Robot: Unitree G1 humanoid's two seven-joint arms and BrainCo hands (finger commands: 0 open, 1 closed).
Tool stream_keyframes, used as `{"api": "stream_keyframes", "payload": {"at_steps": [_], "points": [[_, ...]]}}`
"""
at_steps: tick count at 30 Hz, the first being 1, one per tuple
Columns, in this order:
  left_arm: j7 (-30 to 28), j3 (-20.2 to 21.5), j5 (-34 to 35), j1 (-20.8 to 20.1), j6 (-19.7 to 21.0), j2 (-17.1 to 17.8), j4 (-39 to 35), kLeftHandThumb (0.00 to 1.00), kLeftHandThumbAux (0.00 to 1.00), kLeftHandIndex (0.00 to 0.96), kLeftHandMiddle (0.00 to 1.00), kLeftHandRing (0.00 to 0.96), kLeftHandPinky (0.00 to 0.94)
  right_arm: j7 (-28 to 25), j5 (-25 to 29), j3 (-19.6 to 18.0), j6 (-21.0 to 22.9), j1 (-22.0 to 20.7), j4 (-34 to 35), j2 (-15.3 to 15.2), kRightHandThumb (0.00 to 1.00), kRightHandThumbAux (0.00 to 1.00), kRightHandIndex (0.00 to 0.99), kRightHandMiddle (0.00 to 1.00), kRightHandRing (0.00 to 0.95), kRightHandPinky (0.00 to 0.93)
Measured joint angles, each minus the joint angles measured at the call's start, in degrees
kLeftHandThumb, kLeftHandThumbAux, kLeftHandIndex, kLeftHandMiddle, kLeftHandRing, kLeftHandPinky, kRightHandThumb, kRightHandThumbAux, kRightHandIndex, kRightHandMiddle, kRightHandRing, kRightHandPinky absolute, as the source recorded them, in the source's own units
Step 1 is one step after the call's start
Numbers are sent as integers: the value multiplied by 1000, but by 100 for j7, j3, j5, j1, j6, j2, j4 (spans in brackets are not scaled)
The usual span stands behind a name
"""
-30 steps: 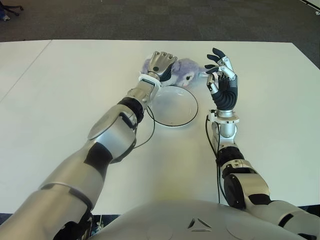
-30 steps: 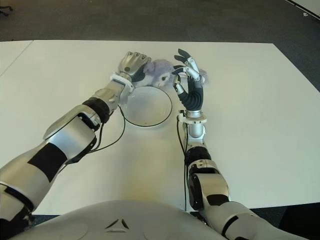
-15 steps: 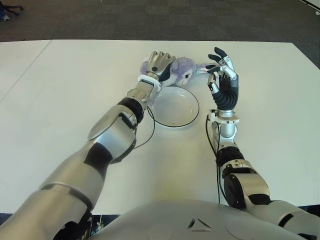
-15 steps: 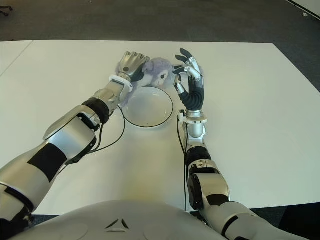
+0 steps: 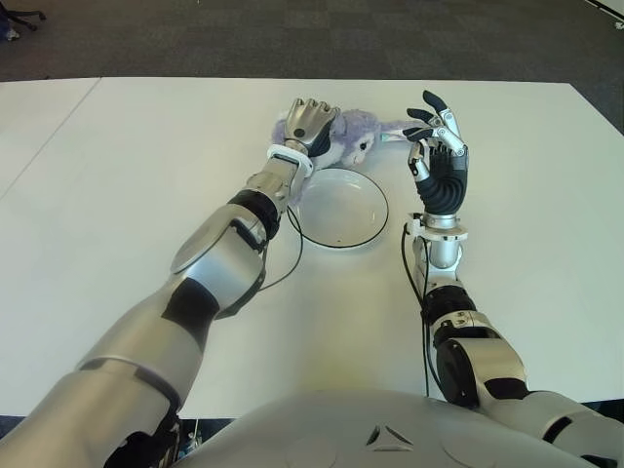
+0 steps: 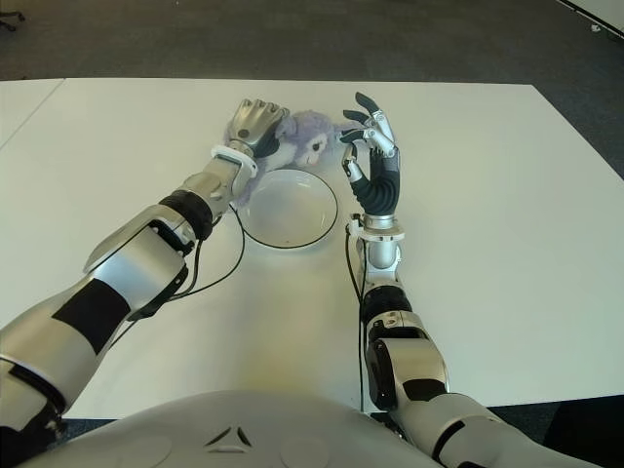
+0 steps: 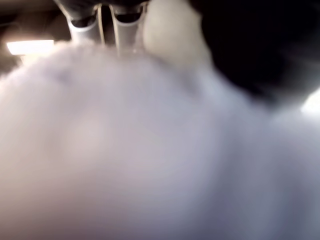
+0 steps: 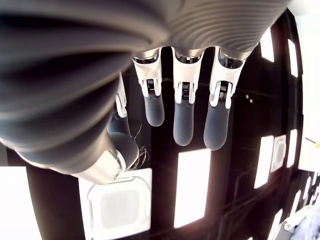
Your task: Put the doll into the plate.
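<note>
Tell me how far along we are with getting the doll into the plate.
Done: the left hand is closed on the purple doll, whose fur fills the left wrist view. In hand: the doll sits beyond the far rim of the plate, not inside it. Left: carry it over the plate and release. The right hand is raised to the right of the doll, fingers open, holding nothing.

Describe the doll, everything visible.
The doll is a soft, fuzzy lavender plush with a paler face patch. It lies on the white table, just beyond the far rim of the plate, not in it. The left hand is closed over its left part; fur fills the left wrist view. The right hand is upright beside it, fingers open.
</note>
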State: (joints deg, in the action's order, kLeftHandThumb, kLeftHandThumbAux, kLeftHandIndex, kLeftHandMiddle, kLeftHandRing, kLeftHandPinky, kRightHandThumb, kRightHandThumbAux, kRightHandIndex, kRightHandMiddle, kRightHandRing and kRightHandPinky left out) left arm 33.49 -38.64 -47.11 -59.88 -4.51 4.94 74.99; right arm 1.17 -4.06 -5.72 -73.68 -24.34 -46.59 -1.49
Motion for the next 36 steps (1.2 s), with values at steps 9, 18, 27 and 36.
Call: {"api": "stream_keyframes", "payload": {"at_steps": [9,18,27,36], "points": [[0,105,18,0,-81,10,0,730,702,440,848,850,865,3,12,-7,0,0,0,2,724,723,420,164,263,474],[0,241,75,-1,-157,80,0,728,702,440,854,859,875,4,12,-7,1,0,0,2,725,724,421,162,261,476],[1,293,100,-2,-217,159,0,728,701,440,843,845,853,5,12,-7,1,0,0,2,722,720,420,159,246,431],[2,412,101,-11,-334,241,-2,728,701,440,841,851,864,-3,12,-7,6,0,0,2,712,723,422,163,216,337]]}}
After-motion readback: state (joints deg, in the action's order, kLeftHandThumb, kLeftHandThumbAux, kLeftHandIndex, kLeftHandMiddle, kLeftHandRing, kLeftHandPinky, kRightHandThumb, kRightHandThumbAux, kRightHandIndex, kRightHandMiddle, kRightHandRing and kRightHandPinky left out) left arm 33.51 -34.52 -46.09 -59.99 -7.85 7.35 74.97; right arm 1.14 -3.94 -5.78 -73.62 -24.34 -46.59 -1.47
